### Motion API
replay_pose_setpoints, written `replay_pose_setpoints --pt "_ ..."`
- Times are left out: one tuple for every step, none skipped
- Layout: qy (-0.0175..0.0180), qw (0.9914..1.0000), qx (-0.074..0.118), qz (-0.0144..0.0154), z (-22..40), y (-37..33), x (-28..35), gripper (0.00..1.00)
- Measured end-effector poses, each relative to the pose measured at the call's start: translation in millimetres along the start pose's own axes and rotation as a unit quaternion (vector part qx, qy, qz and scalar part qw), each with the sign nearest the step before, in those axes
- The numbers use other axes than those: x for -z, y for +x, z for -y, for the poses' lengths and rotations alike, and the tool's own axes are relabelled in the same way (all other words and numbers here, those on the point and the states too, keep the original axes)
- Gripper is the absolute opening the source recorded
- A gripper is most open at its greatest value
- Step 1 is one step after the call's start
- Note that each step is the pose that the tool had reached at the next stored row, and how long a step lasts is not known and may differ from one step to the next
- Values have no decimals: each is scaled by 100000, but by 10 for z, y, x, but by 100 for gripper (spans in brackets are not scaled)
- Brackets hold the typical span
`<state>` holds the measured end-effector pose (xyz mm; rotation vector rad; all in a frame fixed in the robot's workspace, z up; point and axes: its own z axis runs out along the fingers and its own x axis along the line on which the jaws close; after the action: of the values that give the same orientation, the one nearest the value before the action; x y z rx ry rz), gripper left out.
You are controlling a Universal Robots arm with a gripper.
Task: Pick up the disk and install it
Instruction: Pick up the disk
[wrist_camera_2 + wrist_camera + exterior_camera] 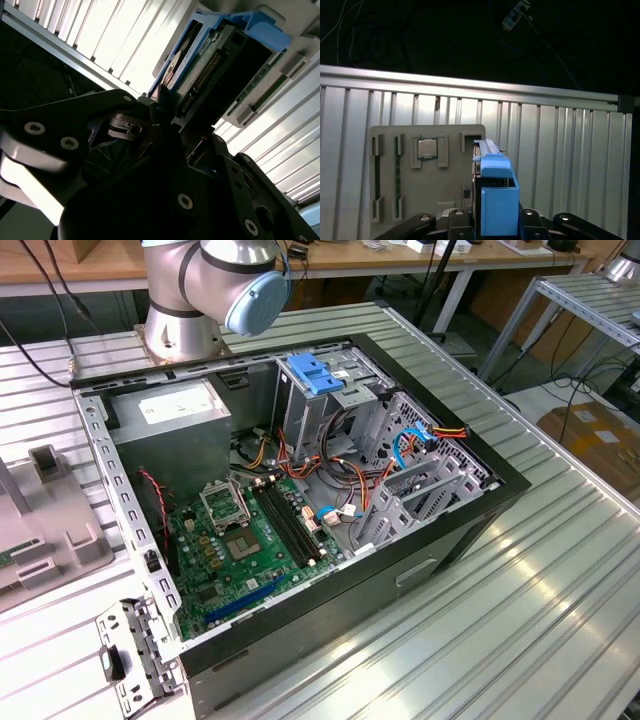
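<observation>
The gripper [495, 221] has its jaws closed in against both faces of the disk [499, 197], which is held up in the air, clear of the grey holder [420, 195]. Beyond, a processor chip [427, 148] sits in the holder, which lies on the ribbed table [570, 165].

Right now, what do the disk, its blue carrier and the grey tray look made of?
Disk: greenish circuit board with pin connector showing. Blue carrier: matte moulded plastic, by its uniform colour. Grey tray: probably matte plastic, given moulded pockets.
</observation>
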<state>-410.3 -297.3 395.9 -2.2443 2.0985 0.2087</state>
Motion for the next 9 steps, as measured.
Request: replay_pose_setpoints --pt "8 100000 4 41 0 0 2 36" --pt "7 100000 6 70 0 0 3 36" --pt "10 100000 9 98 0 -1 5 36" --pt "15 100000 11 120 0 -1 6 36" --pt "14 100000 12 142 0 -1 7 36" --pt "17 100000 10 154 0 -1 8 36" --pt "15 100000 12 185 -1 -1 9 36" --pt "18 100000 15 204 0 -1 10 36" --pt "16 100000 18 242 -1 -2 12 36"
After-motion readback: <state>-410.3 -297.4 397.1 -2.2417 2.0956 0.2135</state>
